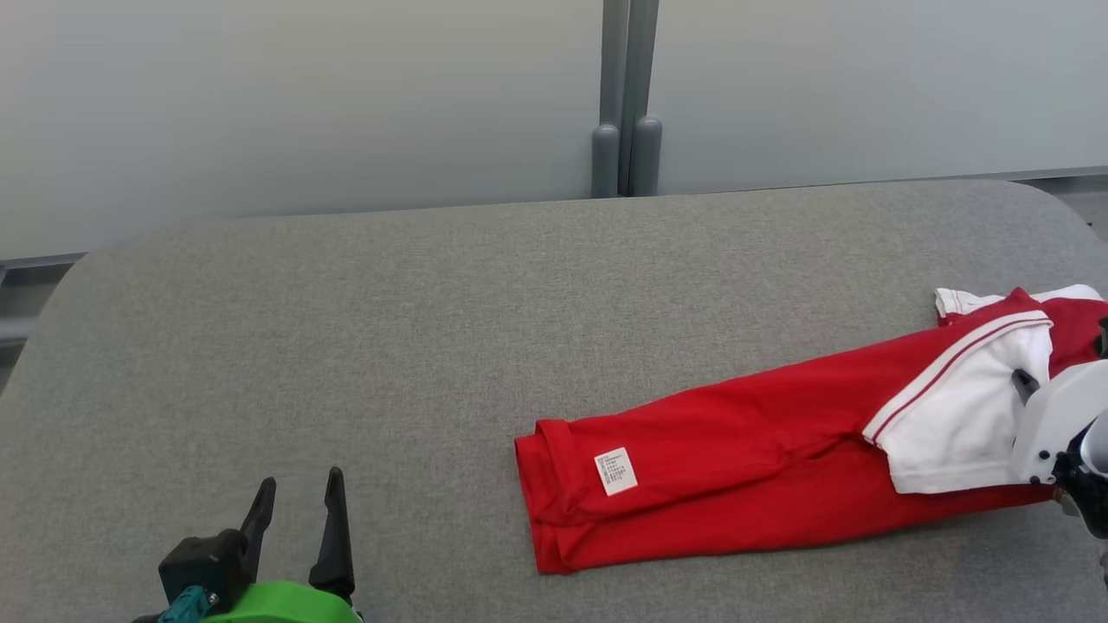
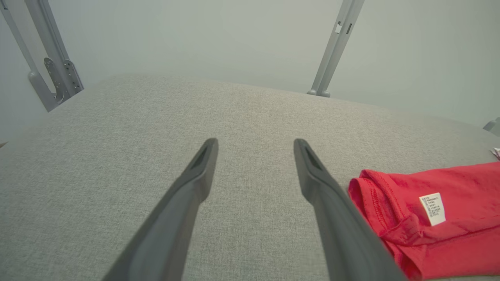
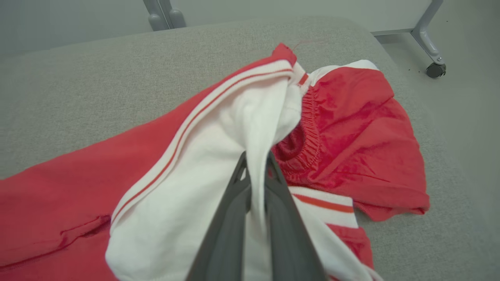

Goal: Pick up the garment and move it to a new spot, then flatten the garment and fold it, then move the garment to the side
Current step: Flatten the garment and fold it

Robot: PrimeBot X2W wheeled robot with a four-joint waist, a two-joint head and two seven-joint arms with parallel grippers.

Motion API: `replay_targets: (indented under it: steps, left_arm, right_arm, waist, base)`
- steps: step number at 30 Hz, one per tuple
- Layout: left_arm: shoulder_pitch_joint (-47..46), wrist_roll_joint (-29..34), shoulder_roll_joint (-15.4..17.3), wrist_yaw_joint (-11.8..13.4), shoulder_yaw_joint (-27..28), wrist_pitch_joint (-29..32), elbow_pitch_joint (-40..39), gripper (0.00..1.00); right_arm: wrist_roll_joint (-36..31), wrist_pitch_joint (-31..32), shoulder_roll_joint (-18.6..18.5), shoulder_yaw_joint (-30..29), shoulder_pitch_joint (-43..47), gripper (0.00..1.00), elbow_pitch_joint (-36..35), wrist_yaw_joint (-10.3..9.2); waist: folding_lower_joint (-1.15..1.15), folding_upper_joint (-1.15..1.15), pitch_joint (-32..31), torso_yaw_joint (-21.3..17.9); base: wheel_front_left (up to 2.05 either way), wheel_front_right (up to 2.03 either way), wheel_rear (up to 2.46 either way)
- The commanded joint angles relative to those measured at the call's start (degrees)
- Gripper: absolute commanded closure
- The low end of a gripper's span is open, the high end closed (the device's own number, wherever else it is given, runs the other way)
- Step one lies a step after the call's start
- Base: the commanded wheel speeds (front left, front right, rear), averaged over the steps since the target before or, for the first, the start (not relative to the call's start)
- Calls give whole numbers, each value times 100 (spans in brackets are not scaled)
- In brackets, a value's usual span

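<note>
The garment (image 1: 736, 459) is red with white striped panels and lies stretched across the right half of the grey padded table (image 1: 346, 346), a white label on its left end. In the right wrist view my right gripper (image 3: 256, 158) is shut on a fold of the white cloth of the garment (image 3: 351, 117), near the gathered red waistband. Its pale wrist housing (image 1: 1056, 424) shows at the right edge of the head view. My left gripper (image 1: 301, 478) stands open over bare table at the lower left. The left wrist view shows my left gripper (image 2: 254, 143) apart from the garment's (image 2: 449, 226) hemmed end.
A pale wall with two grey posts (image 1: 628, 130) runs behind the table. The table's rounded right edge lies close to the garment, with floor and a frame's caster wheel (image 3: 435, 70) beyond it. Grey frame legs (image 2: 332, 50) stand past the far edge.
</note>
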Motion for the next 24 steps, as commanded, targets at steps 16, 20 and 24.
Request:
replay_targets:
  steps: [16, 20, 24]
  left_arm:
    - [-7, 49, 18, 25, -77, 40, -21, 0]
    - [-31, 45, 27, 14, -97, 59, -27, 0]
    - [-69, 37, 28, -5, -115, 62, -16, 0]
  right_arm:
    - [229, 556, 639, 488, 808, 100, -2347, -5]
    - [126, 648, 841, 689, 1050, 100, -2844, -4]
    - [-40, 788, 1119, 1082, 1263, 100, -3265, -4]
  waist:
    - [0, 24, -73, -138]
    - [0, 24, -83, -67]
    - [0, 24, -86, 23]
  base:
    - [0, 0, 0]
    - [0, 0, 0]
    - [0, 0, 0]
